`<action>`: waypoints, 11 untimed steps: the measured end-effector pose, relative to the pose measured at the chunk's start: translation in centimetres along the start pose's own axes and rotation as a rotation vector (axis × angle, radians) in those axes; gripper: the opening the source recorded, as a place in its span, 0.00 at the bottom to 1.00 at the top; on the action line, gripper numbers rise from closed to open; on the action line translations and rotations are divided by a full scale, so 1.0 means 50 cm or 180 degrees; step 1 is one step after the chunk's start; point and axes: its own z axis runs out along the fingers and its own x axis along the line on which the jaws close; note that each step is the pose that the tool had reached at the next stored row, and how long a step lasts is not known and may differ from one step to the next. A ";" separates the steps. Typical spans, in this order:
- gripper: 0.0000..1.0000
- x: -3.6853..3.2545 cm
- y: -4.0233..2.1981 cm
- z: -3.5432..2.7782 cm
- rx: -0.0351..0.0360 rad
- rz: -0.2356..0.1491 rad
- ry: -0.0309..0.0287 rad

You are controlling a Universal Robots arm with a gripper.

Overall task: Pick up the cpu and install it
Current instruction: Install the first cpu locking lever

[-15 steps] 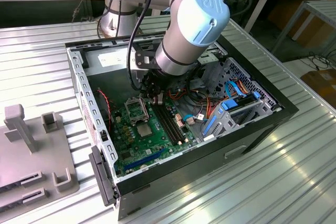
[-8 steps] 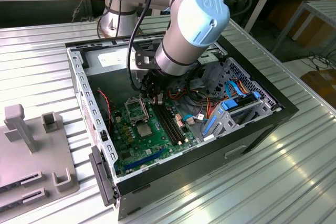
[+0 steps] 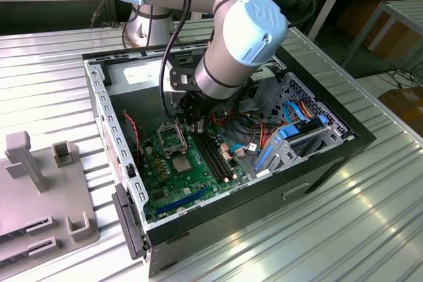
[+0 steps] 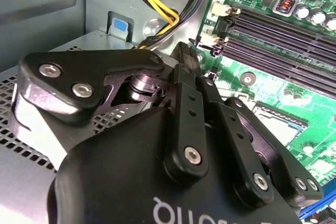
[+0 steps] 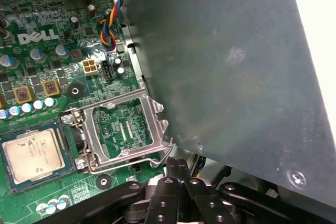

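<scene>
**CPU seated flat on board, gripper empty above it**

The cpu (image 5: pixel 34 156), a small flat square chip with a silver-grey metal top, lies flat on the green motherboard (image 3: pixel 173 186) inside the open black computer case (image 3: pixel 344 150). In the exterior view it sits at about 5 o'clock from the hinged metal socket frame (image 3: pixel 169 138), just beside it, and the frame stands open.

The gripper (image 5: pixel 177 165) hangs near the frame, fingers pressed together, holding nothing.

Judgement: frame-closing step, cpu already in its socket. A pick would call for parted fingers centred over the chip.
</scene>
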 end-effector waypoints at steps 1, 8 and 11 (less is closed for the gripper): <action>0.11 0.001 0.000 0.002 -0.0002 0.0000 -0.0008; 0.11 0.002 0.004 0.003 -0.0003 -0.0003 -0.0009; 0.11 0.003 0.006 0.003 -0.0004 -0.0004 -0.0009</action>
